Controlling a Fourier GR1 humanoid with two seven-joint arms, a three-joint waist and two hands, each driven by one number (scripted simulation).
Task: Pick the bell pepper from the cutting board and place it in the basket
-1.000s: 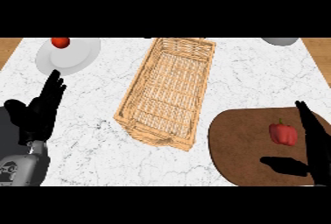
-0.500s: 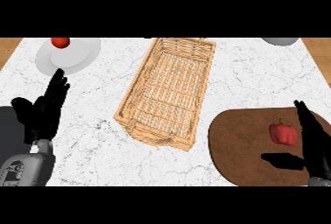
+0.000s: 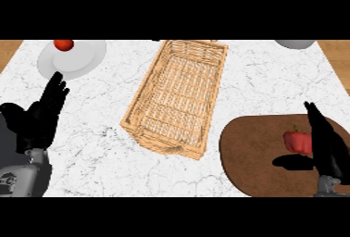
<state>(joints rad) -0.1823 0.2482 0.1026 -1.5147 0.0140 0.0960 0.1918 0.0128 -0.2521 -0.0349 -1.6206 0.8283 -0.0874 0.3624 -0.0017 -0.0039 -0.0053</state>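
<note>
A red bell pepper [image 3: 296,141] with a green stem lies on the round brown cutting board [image 3: 256,157] at the lower right. My right hand [image 3: 327,147] stands open just right of the pepper, fingers straight and pointing away, thumb stretched out low towards the board's middle; I cannot tell if it touches the pepper. The long wicker basket [image 3: 179,95] lies slanted in the middle of the counter, with nothing in it. My left hand [image 3: 40,118] rests open at the left edge, fingers up.
A white plate [image 3: 78,58] with a small red fruit [image 3: 64,45] on it sits at the back left. Part of a grey-white dish [image 3: 296,44] shows at the back right. The marble counter ends in wood at both back corners.
My right hand has moved a little forward and to the left and sits closer beside the pepper. The left hand shifted slightly left. Pepper and basket stayed put.
</note>
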